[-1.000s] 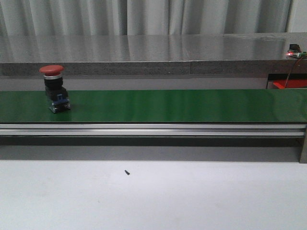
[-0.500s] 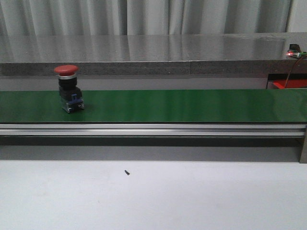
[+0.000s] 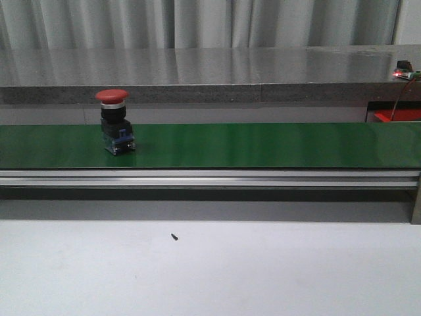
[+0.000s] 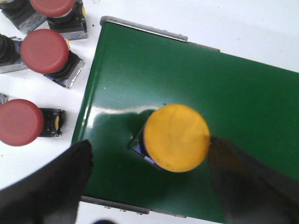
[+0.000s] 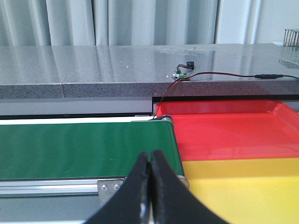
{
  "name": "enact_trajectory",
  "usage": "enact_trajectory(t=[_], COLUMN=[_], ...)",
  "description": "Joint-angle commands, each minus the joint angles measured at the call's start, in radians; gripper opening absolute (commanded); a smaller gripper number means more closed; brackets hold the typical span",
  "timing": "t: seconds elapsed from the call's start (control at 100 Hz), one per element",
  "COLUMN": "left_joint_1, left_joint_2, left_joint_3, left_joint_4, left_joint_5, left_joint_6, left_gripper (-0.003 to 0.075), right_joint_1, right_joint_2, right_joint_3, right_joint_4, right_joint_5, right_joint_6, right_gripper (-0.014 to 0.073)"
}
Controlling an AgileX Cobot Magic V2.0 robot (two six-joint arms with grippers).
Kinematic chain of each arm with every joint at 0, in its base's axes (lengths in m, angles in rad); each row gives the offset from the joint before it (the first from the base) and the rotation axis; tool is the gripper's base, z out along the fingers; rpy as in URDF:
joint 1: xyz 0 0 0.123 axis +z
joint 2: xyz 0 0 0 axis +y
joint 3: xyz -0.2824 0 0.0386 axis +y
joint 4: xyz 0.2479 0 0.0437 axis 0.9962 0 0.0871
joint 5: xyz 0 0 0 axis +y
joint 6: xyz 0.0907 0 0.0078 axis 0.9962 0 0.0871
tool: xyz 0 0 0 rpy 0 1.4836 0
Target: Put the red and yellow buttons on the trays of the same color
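Note:
In the front view a red button with a black body stands upright on the green belt, towards its left; no gripper shows there. In the left wrist view my left gripper is open above the belt's end. A yellow button stands on the belt between the fingers, close to the right one and well apart from the left one. My right gripper is shut and empty, in front of the belt's other end, beside the red tray and the yellow tray.
Three more red buttons lie on the white table beside the belt's end in the left wrist view. A grey counter runs behind the belt. A corner of the red tray shows at far right. A small black screw lies on the table.
The red button has travelled to the right along the belt in the front view, still upright.

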Motion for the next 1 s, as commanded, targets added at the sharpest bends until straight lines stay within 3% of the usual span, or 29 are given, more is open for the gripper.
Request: enact_trajectory(t=[0.0, 0.35, 0.49, 0.7, 0.99], left_joint_1=[-0.004, -0.007, -0.039, -0.122, -0.167], left_joint_2=[-0.048, -0.171, -0.261, -0.395, -0.584], left_joint_3=[-0.037, -0.030, 0.013, 0.102, 0.246], left_joint_4=[-0.018, -0.036, -0.071, -0.075, -0.089], left_joint_5=[-0.018, 0.032, 0.035, 0.025, -0.004], left_joint_6=[0.002, 0.014, 0.059, 0.059, 0.059], left_gripper=[0.0624, 0.0599, 0.0403, -0.0023, -0.0020], right_joint_1=[-0.003, -0.003, -0.003, -0.003, -0.003], right_joint_2=[-0.013, -0.013, -0.013, -0.013, -0.013], right_joint_3=[-0.018, -0.018, -0.018, -0.018, -0.018], right_joint_4=[-0.013, -0.013, -0.013, -0.013, -0.013], right_joint_5=[-0.071, -0.071, -0.071, -0.071, -0.075], right_joint_6=[-0.006, -0.006, -0.006, -0.006, -0.006], right_gripper=[-0.0106, -0.0106, -0.0106, -0.0106, -0.0106])
